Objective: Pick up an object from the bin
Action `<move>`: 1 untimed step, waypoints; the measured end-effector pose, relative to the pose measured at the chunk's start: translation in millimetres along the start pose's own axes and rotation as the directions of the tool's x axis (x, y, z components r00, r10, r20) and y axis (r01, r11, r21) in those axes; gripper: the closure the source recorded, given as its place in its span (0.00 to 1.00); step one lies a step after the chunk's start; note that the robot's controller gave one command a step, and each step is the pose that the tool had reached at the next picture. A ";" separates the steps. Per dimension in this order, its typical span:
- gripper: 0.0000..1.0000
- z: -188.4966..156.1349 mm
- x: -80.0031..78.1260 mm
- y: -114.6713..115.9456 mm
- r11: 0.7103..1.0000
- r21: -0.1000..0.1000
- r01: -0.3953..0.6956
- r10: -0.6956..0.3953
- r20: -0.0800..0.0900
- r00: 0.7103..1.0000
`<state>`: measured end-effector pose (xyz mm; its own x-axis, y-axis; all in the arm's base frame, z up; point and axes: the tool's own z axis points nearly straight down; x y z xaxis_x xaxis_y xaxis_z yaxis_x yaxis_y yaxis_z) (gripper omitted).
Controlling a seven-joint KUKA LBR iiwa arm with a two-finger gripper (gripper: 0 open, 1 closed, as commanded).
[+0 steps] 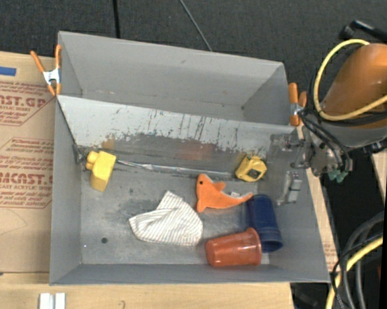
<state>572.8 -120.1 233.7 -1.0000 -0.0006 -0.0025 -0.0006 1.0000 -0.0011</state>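
- A yellow plastic block (101,168) lies alone at the left of the grey bin (186,74), close under the sloping back wall and well apart from everything else.
- A crumpled white cloth (167,225) with faint checks sits near the middle of the floor, towards the front.
- An orange plastic toy (217,194), shaped rather like a fish, lies just beyond the cloth's right corner.
- A small yellow tape measure (251,168) rests at the foot of the back wall, near the orange toy.
- A dark blue cup (265,221) lies on its side at the right.
- A red-orange cup (234,248) lies on its side at the front, against the blue cup.
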 end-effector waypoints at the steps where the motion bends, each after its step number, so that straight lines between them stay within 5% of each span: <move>1: 0.00 85.2 -11.2 30.2 0.999 -0.001 -0.047 0.047 0.004 0.999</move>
<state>584.3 -90.0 148.6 -0.9989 0.0463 -0.0068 0.0463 0.9989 0.0005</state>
